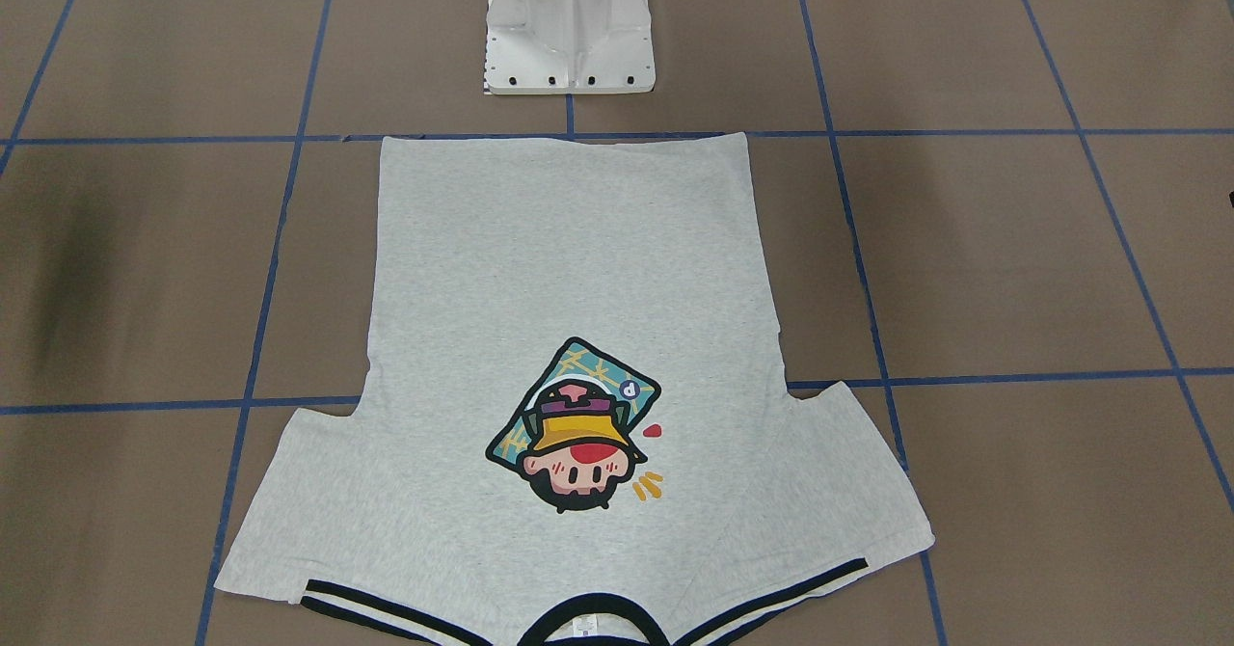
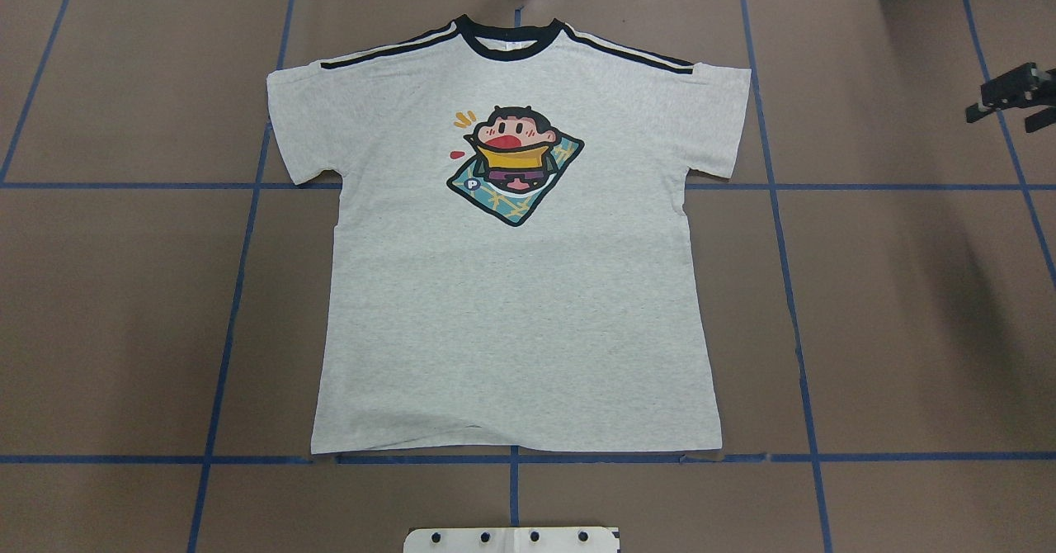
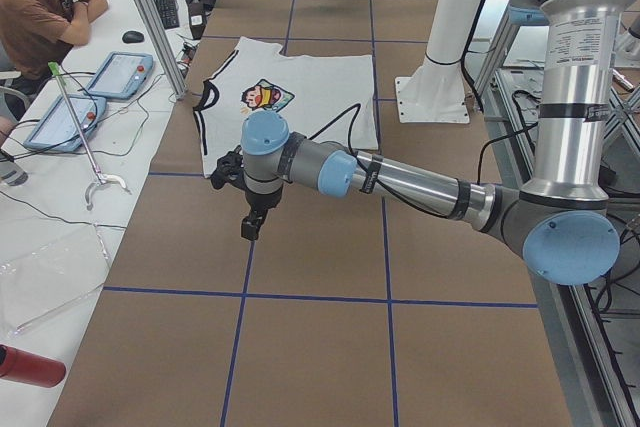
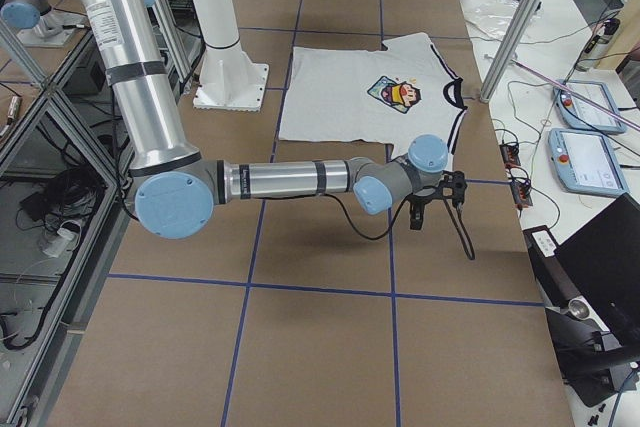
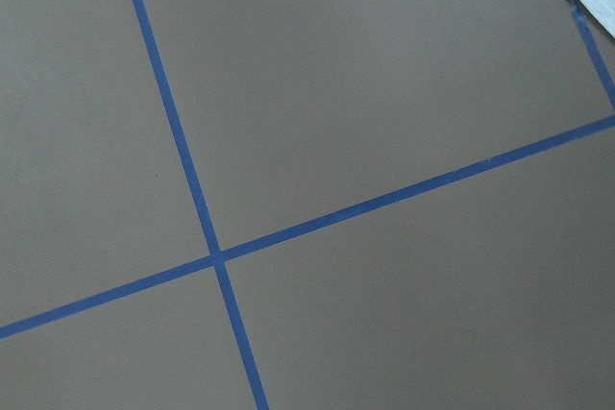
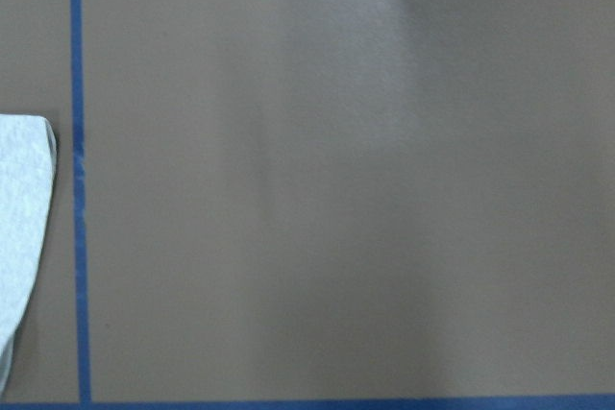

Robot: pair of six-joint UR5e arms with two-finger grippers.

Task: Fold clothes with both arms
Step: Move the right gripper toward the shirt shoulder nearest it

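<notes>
**Left arm (image 3: pixel 400 179) high over table, T-shirt (image 2: pixel 511 314) flat between grippers**

Cannot tell the opening of the left gripper (image 3: pixel 250 219) from the side view: black, pointed down, hanging above bare brown table (image 5: pixel 384 93), holding nothing, touching nothing. As for the right gripper (image 2: pixel 1011 99): only partly inside the overhead view at its right edge, empty, off the cloth, spread open.

Between the two grippers, apart from each: the T-shirt, with only a corner of cloth at the edge of either wrist view. Spread flat and unfolded, print up, sleeves out. Light heather grey, black neckband (image 2: pixel 510 54), black-and-white shoulder stripes (image 2: pixel 388 48), cartoon figure (image 2: pixel 511 157) in a yellow top on the chest. Hem toward the white pedestal (image 1: pixel 569 39), neck away from it.

Forearms stretched nearly level, away from the pedestal, out to either side of the shirt; wrists turned down. Right arm (image 4: pixel 300 177) posed like the left.
</notes>
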